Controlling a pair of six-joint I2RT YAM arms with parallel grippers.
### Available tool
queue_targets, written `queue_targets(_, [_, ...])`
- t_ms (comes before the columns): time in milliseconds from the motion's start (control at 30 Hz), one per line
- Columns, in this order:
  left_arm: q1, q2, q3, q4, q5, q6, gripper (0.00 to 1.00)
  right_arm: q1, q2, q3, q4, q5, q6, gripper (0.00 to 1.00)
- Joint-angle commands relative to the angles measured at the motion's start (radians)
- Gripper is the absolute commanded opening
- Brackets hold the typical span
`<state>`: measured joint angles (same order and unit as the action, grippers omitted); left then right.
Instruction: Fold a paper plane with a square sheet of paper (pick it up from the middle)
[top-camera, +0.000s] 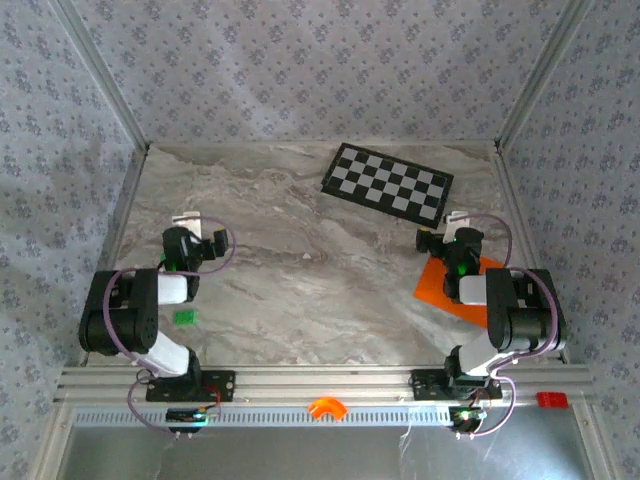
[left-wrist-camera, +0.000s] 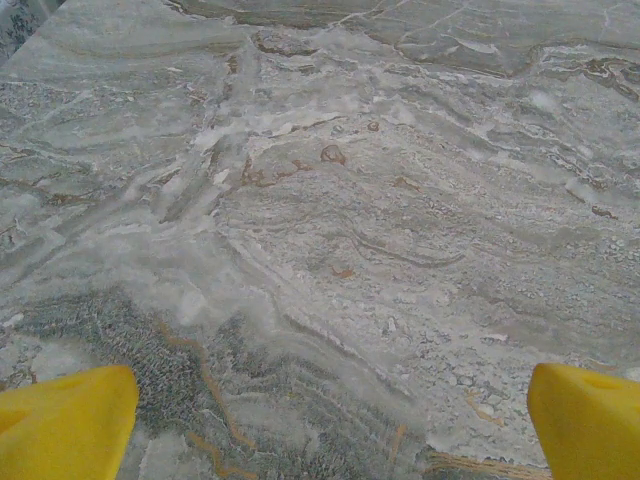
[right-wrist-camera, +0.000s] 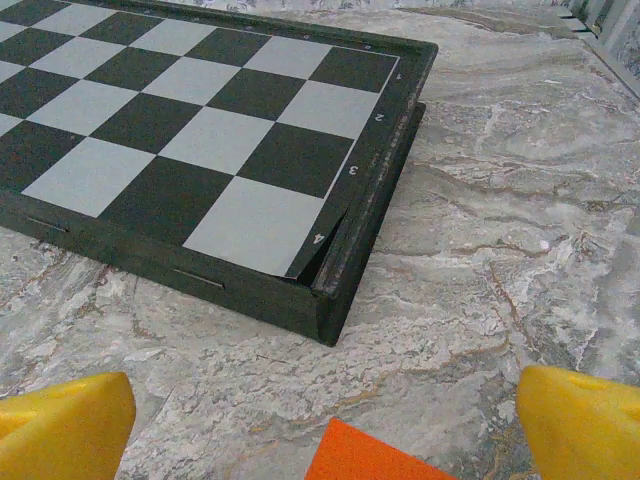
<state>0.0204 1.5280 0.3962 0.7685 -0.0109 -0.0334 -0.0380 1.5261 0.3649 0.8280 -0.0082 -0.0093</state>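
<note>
We see the left jaws and the right jaws both spread wide, pinching nothing. The square sheet of paper (top-camera: 435, 285) lies flat by the counter's (top-camera: 300, 300) right edge, close to the checkerboard (top-camera: 387, 183), partly under the right arm. The right jaws hang over its far corner, so we'd draw them back above the sheet's middle, lower gently, then pinch.

Robot lab test cell: left arm (top-camera: 130, 312) & right arm (top-camera: 518, 312) bolted to an alu. rail (top-camera: 320, 378) along the near edge of a marble-look tabletop (top-camera: 300, 290), w/ patterned backdrop panels (top-camera: 300, 70) on three sides & metal frame posts (top-camera: 100, 75) at the corners.
</note>
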Motion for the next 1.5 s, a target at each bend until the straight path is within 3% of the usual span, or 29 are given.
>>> queue_targets(0, [0.004, 0.008, 0.018, 0.045, 0.023, 0.017, 1.0, -0.006, 0.011, 0.02, 0.022, -0.007, -0.014, 1.0])
queue_targets(1333, [0.007, 0.009, 0.02, 0.043, 0.031, 0.014, 1.0, -0.005, -0.001, -0.013, 0.074, -0.021, -0.023, 1.0])
queue_targets(1467, [-0.027, -0.028, 0.003, 0.05, -0.091, 0.011, 1.0, 0.014, -0.044, -0.089, 0.176, 0.022, -0.032, 1.0])
